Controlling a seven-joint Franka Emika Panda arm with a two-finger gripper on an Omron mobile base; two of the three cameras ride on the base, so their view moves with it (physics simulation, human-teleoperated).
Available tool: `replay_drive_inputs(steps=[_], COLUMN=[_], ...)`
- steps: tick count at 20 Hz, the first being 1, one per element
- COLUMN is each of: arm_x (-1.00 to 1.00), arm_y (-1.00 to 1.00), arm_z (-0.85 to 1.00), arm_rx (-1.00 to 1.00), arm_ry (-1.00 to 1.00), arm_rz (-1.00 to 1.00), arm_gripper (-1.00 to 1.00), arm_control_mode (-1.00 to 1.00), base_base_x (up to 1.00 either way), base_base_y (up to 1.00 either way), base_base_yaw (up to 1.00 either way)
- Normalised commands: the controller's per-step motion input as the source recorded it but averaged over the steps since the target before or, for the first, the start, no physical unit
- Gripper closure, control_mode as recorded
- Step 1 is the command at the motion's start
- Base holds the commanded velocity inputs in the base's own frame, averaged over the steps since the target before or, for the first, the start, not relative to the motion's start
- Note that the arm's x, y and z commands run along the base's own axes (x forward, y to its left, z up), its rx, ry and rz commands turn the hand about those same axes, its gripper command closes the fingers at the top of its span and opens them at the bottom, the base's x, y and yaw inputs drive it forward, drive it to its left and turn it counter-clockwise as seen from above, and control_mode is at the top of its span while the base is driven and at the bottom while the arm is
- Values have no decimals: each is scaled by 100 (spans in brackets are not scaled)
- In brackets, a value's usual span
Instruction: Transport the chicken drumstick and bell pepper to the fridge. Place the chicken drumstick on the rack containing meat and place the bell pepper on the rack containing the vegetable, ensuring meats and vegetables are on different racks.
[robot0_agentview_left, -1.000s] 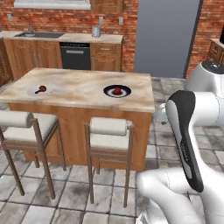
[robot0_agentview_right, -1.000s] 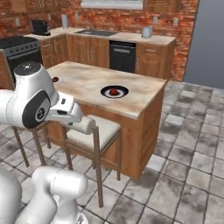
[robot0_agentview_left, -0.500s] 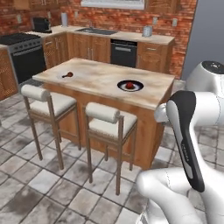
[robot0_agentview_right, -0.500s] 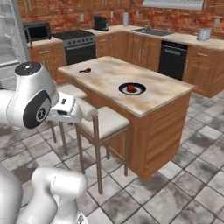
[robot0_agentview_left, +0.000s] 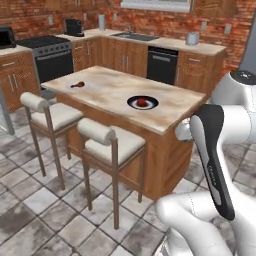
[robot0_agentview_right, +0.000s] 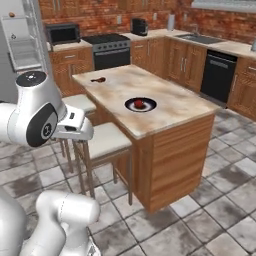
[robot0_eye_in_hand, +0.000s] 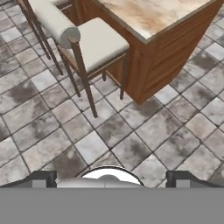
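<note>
A: Nearest to us, the gripper (robot0_eye_in_hand: 109, 178) hangs over the grey tiled floor (robot0_eye_in_hand: 109, 131) with its finger tips (robot0_eye_in_hand: 41, 178) spread as wide as they go and nothing between them.

B: Agreed, we hold nothing. Just past it we see the near bar stool (robot0_eye_in_hand: 94, 41), its pale cushion tucked against the corner of the wooden kitchen island (robot0_eye_in_hand: 175, 48).

A: From the left base view we count two stools along the island's (robot0_agentview_left: 165, 150) long side, the near stool (robot0_agentview_left: 112, 142) and the far stool (robot0_agentview_left: 47, 112), both on thin dark legs.

B: On the marble top, the bell pepper (robot0_agentview_left: 142, 101) sits in a dark plate (robot0_agentview_left: 150, 104) with a pale middle, toward the near end. In the right base view we find the pepper (robot0_agentview_right: 139, 103) in that same plate (robot0_agentview_right: 148, 105).

A: Further along the top, well apart from the plate, the chicken drumstick (robot0_agentview_left: 77, 84) lies on the bare marble near the far end; we see it too at (robot0_agentview_right: 98, 79).

B: Beyond the island stand the black stove (robot0_agentview_right: 112, 50) and the dishwasher (robot0_agentview_right: 219, 75) under the back counter, with a microwave (robot0_agentview_right: 62, 34) to the stove's left.

A: Farthest, at the upper left of the right base view, the fridge (robot0_agentview_right: 22, 47) shows pale shelves; we cannot make out what lies on them.
</note>
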Motion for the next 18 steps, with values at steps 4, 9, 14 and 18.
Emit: replay_drive_inputs(steps=[4,9,14,18], arm_x=[0,0,0,0], arm_y=[0,0,0,0], arm_z=[0,0,0,0], arm_rx=[0,0,0,0], arm_ry=[0,0,0,0], arm_rz=[0,0,0,0], arm_gripper=[-100,-100,-100,-100], arm_control_mode=[100,100,100,100], base_base_x=[42,52,45,44], base_base_y=[-100,-100,-100,-100], base_base_yaw=[37,41,50,46])
